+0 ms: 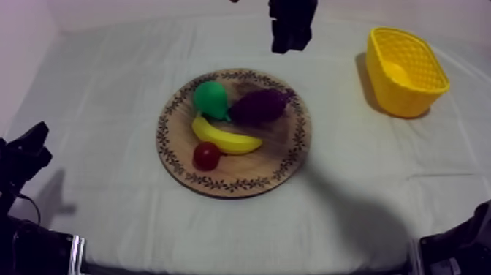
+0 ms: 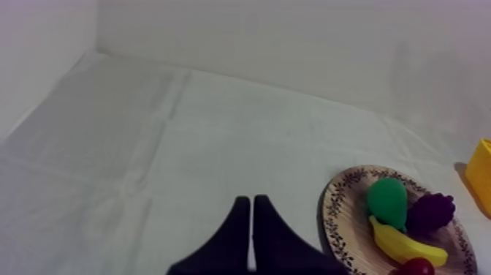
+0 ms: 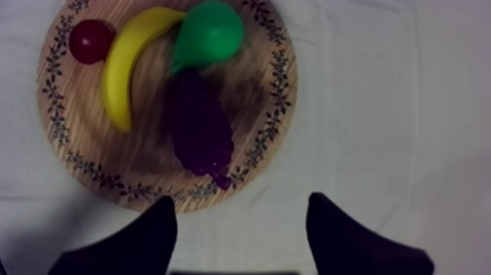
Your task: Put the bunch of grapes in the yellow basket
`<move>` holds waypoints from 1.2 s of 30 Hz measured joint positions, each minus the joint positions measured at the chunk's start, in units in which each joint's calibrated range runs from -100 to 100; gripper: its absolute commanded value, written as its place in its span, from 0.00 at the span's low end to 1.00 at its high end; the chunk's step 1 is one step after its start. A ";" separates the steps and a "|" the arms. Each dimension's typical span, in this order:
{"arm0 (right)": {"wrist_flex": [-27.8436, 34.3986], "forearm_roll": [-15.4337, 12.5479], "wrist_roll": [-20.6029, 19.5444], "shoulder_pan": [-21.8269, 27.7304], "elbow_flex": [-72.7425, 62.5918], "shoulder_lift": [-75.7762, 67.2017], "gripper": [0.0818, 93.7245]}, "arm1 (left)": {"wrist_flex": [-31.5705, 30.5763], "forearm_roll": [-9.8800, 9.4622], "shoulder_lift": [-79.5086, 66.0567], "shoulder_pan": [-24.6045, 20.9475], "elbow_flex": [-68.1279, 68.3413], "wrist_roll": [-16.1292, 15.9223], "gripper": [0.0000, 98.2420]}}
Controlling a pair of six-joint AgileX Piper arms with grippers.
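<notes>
The purple bunch of grapes (image 1: 259, 105) lies on the round wooden board (image 1: 286, 155), at its far right part, beside a green pear (image 1: 210, 99). From the right wrist view the grapes (image 3: 199, 129) lie lengthwise on the board (image 3: 269, 124), just ahead of my open right gripper (image 3: 241, 219). In the top view my right gripper (image 1: 290, 36) hangs above the table beyond the board's far edge. The yellow basket (image 1: 406, 71) stands at the far right. My left gripper (image 2: 252, 212) is shut, low at the left, away from the board (image 2: 342, 219).
On the board also lie a yellow banana (image 1: 223, 136) and a small red fruit (image 1: 206, 155). The grey-white cloth (image 1: 109, 146) spreads around the board, with open room between board and basket. My left arm (image 1: 22, 157) rests at the left edge.
</notes>
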 measured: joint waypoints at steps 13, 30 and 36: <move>4.26 -1.81 0.98 -0.66 -6.66 6.64 0.61 | 0.00 0.00 0.00 0.00 0.00 0.00 0.00; 4.93 -1.72 1.78 0.01 -9.75 12.50 0.68 | 0.00 0.00 0.00 0.00 0.00 0.00 0.00; 4.91 -2.61 2.03 -0.20 -9.30 14.06 0.69 | 0.00 0.00 0.00 0.00 0.00 0.00 0.00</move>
